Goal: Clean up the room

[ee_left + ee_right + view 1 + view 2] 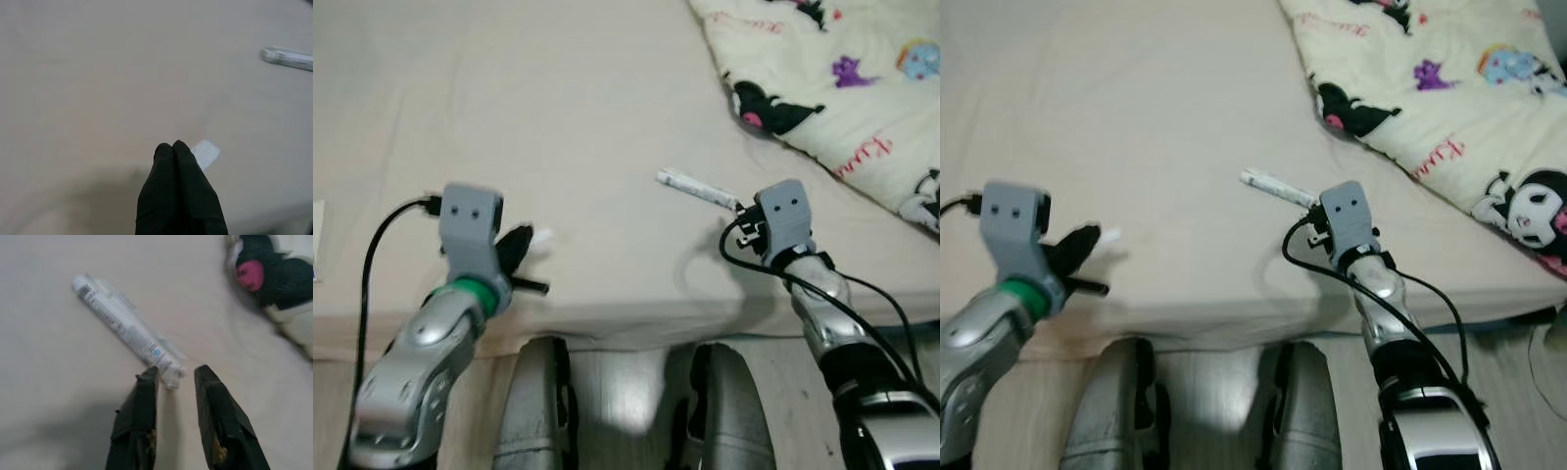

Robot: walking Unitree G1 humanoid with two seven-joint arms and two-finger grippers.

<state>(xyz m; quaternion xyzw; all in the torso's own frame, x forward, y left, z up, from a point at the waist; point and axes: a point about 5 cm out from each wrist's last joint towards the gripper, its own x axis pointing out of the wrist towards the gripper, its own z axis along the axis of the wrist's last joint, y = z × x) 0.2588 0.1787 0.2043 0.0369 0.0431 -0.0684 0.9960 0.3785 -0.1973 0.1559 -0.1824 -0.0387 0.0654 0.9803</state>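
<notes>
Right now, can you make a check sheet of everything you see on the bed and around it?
Surface: beige bed sheet, smooth, with the bed edge just in front of the robot.
Job's things: a white printed tube lying flat; a small white paper scrap.
Clutter: a cartoon-print blanket on the robot's right side of the bed.
Grippers: right gripper open, its fingertips at the tube's near end; left gripper shut, its tips beside the scrap; I cannot tell if it pinches it.
Cables: black cables loop at both wrists, one by the right arm.
Surroundings: pale wood floor below the bed edge, and the robot's own legs.
</notes>
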